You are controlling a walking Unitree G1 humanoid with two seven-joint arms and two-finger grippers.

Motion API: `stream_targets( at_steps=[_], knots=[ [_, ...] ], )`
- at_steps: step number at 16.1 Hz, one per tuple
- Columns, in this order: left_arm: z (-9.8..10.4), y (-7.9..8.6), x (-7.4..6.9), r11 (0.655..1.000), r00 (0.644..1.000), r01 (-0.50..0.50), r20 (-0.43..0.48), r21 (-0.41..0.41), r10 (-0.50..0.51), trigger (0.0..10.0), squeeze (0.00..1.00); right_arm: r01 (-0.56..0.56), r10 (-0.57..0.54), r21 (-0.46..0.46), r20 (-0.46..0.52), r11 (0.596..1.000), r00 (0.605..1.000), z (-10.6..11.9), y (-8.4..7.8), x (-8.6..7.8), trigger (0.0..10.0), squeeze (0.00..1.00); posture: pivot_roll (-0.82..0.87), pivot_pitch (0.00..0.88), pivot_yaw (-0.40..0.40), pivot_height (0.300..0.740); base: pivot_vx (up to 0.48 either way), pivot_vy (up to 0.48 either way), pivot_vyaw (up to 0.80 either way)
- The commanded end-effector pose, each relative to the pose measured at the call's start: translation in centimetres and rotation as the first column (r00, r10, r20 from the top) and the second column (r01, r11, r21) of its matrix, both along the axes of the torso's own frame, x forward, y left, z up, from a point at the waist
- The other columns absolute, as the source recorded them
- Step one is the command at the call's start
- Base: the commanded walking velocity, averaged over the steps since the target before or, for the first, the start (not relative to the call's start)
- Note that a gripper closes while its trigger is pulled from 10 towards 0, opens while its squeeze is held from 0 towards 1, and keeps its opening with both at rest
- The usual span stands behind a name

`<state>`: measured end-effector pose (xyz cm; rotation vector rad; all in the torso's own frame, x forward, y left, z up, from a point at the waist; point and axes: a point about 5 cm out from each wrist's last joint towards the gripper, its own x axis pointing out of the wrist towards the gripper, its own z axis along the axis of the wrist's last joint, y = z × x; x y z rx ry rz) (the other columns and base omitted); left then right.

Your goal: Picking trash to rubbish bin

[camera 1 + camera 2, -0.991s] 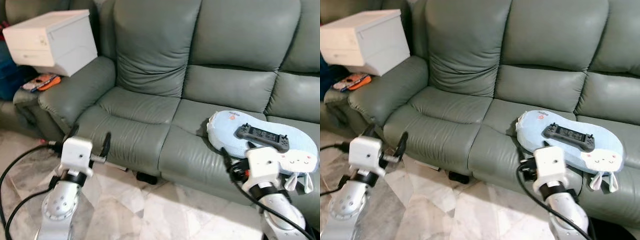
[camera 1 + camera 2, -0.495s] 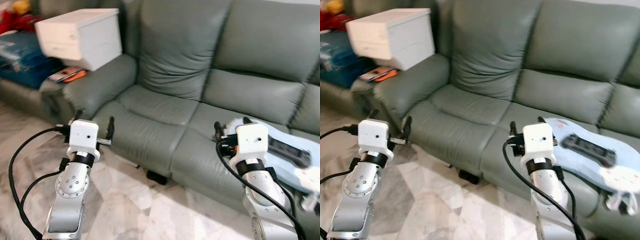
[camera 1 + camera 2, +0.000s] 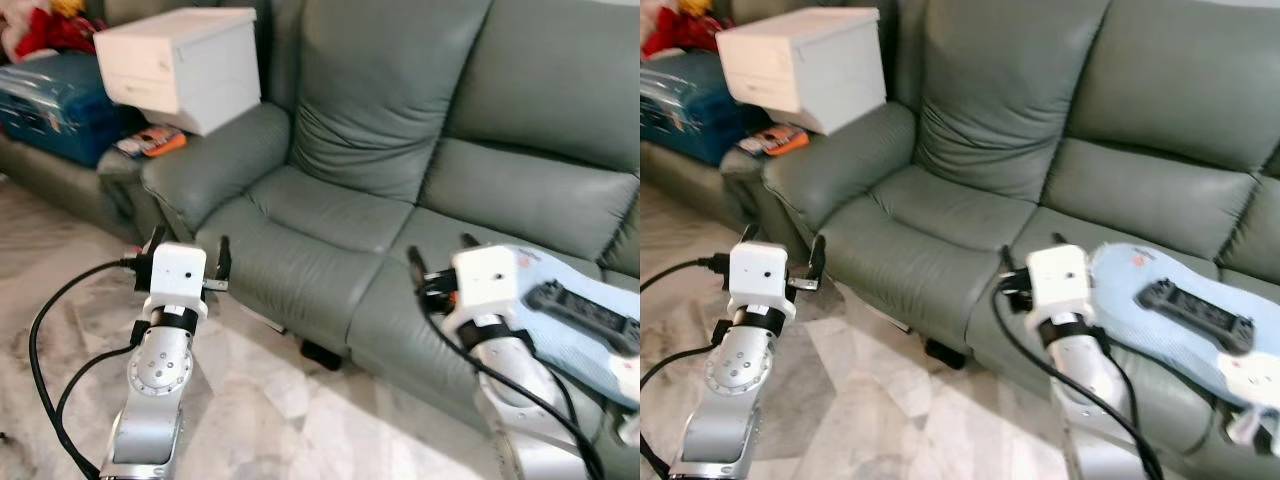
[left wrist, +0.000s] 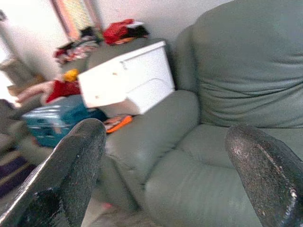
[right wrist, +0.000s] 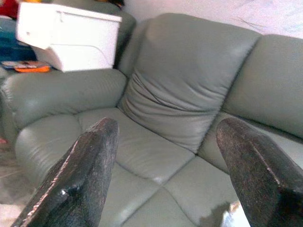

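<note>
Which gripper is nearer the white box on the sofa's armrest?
Left. The left gripper hovers open below the white box, by the armrest's front. The right gripper, also open, sits farther along, over the seat beside the blue cushion.

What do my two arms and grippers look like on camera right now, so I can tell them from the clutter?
Both arms are silver metal with round joint housings dotted with small holes. Each ends in a white boxy wrist block carrying two long black fingers: left gripper, right gripper. The fingers look matte and slightly speckled up close. Thick black cables loop off each arm, with a touch of red wiring at the right wrist.
</note>
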<state>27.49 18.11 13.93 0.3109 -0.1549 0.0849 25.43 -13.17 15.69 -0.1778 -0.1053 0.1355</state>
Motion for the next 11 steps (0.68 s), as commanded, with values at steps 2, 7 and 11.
stream_targets(
  at_steps=[2, 7, 11],
  knots=[
    [-0.13, 0.34, 0.28, 0.997, 0.998, -0.061, 0.003, 0.036, 0.061, 10.0, 0.0, -0.025, 0.024, -0.004, -0.01, 1.0, 1.0, -0.18, -0.05, 0.13, 10.0, 0.0, -0.11, 0.017, -0.004, 0.74, 0.0, 0.0, 0.8],
    [-0.33, -0.14, 0.53, 0.999, 1.0, -0.029, -0.002, 0.025, 0.029, 10.0, 0.0, -0.036, 0.036, -0.018, -0.002, 0.999, 0.999, -0.25, 0.04, 0.2, 10.0, 0.0, -0.11, 0.006, -0.007, 0.74, 0.0, 0.0, 0.8],
    [-0.54, -0.09, 0.59, 0.999, 0.999, -0.045, -0.009, -0.002, 0.045, 10.0, 0.0, -0.045, 0.045, -0.017, -0.001, 0.999, 0.999, -0.2, 0.09, 0.25, 10.0, 0.0, -0.11, 0.008, -0.009, 0.74, 0.0, 0.0, 0.8]
  ],
)
